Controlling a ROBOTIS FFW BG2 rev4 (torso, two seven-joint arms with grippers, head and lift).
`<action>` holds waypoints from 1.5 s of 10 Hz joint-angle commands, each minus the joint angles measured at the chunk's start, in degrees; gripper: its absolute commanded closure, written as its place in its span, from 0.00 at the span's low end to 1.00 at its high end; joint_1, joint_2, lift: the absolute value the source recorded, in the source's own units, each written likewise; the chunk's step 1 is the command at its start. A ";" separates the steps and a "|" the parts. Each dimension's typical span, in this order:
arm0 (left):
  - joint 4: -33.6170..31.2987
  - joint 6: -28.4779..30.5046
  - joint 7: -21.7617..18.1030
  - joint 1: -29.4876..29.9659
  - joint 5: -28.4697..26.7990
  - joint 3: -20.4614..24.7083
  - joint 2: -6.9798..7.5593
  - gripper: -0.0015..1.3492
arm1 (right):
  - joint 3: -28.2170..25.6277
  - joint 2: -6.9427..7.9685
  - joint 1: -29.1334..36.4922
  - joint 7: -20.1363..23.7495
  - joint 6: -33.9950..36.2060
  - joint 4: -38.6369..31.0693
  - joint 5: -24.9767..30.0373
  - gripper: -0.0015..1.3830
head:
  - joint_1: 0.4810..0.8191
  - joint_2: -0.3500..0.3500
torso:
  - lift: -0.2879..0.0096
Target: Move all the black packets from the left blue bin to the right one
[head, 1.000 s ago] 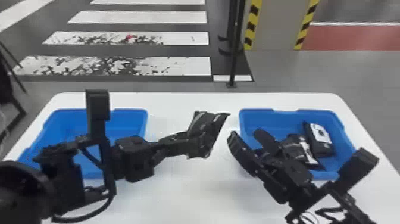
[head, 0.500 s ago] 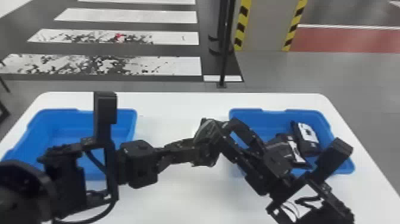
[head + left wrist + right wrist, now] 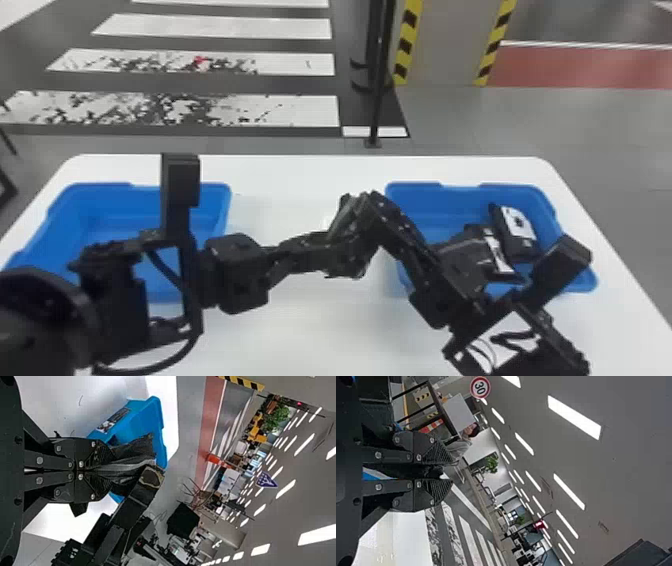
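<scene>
Left pincer (image 3: pixel 327 250) clamped on crinkled black packet (image 3: pixel 132 453), mid-frame in head view; right pincer (image 3: pixel 375 212) at packet's free end, can't tell its grip.

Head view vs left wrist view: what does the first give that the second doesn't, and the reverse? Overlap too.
Head view adds: the left blue bin and the black pole standing beyond the table.
Left wrist view adds: the ceiling lights, the blue triangular sign and the bolt heads on the left gripper.
Shared: the right blue bin, the white table, the right arm and the black packet in the left gripper.
</scene>
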 commanded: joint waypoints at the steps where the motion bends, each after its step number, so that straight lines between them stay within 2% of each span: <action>1: 0.78 -0.65 0.41 -0.02 0.77 -0.06 -0.26 0.88 | 0.38 0.00 -0.03 0.54 -0.34 0.98 -2.13 0.92 | 0.63 0.45 | 0.35; 2: 1.34 -1.21 0.58 0.26 1.57 0.29 -0.61 0.83 | 0.61 -0.09 -0.03 1.07 -0.34 1.12 -2.70 0.92 | 0.63 0.45 | 0.35; 3: 1.34 -1.50 1.11 1.24 3.40 0.52 -0.79 0.54 | 0.61 -0.09 -0.45 1.07 -0.48 1.69 -3.38 0.92 | 0.63 0.46 | 0.35; 4: 1.34 -3.32 1.11 2.79 3.74 1.54 -1.14 0.18 | -0.42 -0.09 -1.29 1.07 -0.62 2.95 -4.30 0.92 | 0.63 0.46 | 0.35; 5: 1.20 -4.17 1.02 4.34 4.31 2.12 -1.14 0.04 | -3.05 -0.18 -2.13 1.07 -0.62 3.65 -3.73 0.92 | 0.63 0.45 | 0.35; 7: 0.64 -7.26 -0.56 9.68 5.23 4.97 -1.14 0.14 | -7.05 -1.85 -5.09 1.07 -0.48 7.03 -2.58 0.92 | 0.63 0.41 | 0.35; 10: -1.05 -14.57 -1.35 19.52 7.86 10.00 -1.22 0.14 | -10.02 -4.75 -10.43 1.07 3.60 14.48 0.61 0.92 | 0.63 0.36 | 0.35; 12: -1.61 -16.26 -1.61 23.04 8.77 11.71 -1.58 0.15 | -12.88 -5.72 -13.38 0.36 3.04 18.98 5.30 0.92 | 0.63 0.35 | 0.35; 14: -1.61 -15.84 -1.61 23.74 8.77 12.17 -2.19 0.15 | -16.08 -6.33 -15.63 -0.16 3.04 20.95 7.58 0.92 | 0.63 0.30 | 0.35; 15: -1.61 -15.84 -1.61 23.46 8.77 12.17 -2.19 0.15 | -16.53 -6.33 -16.34 -0.34 4.86 21.94 6.44 0.87 | 0.63 0.26 | 0.35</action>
